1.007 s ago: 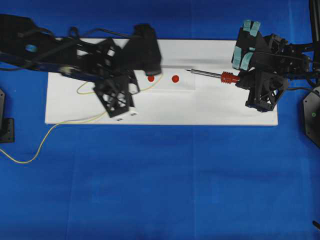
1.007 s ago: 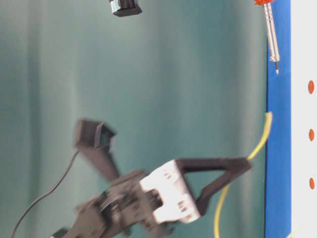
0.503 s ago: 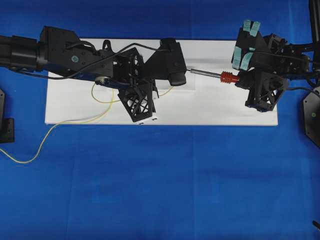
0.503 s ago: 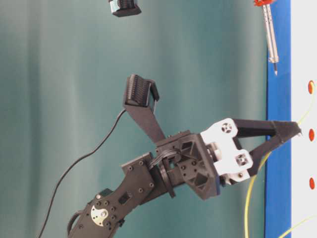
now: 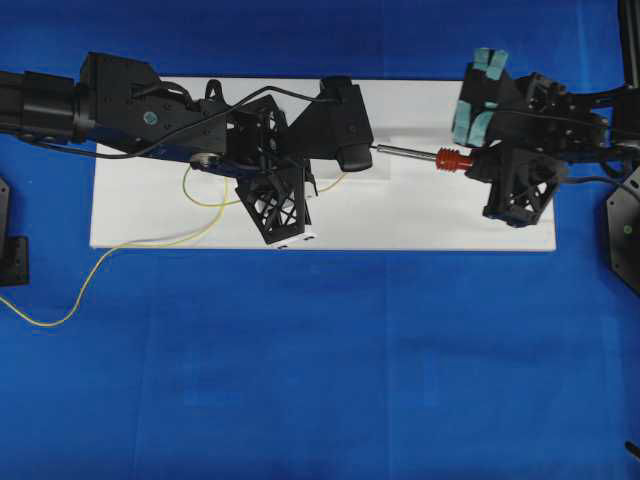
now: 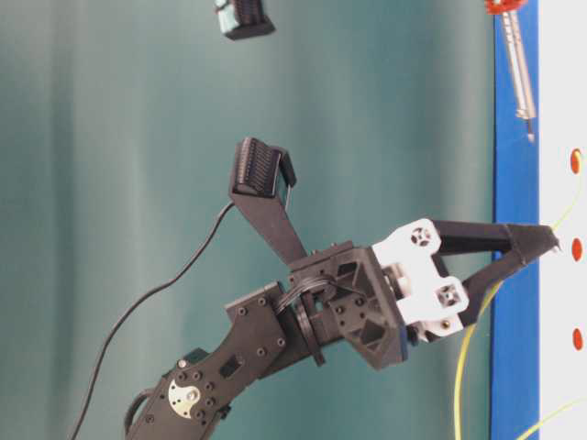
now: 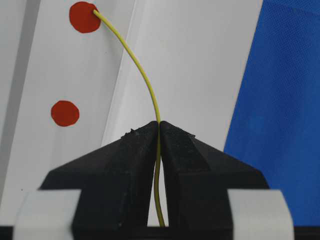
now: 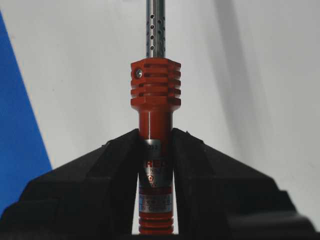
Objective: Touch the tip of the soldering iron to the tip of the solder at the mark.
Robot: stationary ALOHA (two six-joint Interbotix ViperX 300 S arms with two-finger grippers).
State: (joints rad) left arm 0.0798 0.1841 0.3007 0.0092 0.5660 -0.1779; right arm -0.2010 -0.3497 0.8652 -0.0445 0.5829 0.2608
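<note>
Blue cloth [image 5: 320,380] covers the table we work over, and a white board [image 5: 420,215] lies across its far half. Nearest to us on the left, yellow solder [image 5: 90,275] trails in a loose curve over the cloth and up onto the board. Our left gripper [image 7: 159,131] has its fingers pressed together on this wire, pinching it. From the fingertips the wire arcs forward, and its end rests on a red dot [image 7: 84,17] on the board. A second red dot [image 7: 65,113] sits near it, apart from the wire. Farther along to the right, our right gripper [image 8: 156,145] pinches the red handle of the soldering iron [image 8: 155,92]. Its metal shaft points left over the board toward the left gripper. From the side, its tip hangs just above the board, well short of the solder's end.
</note>
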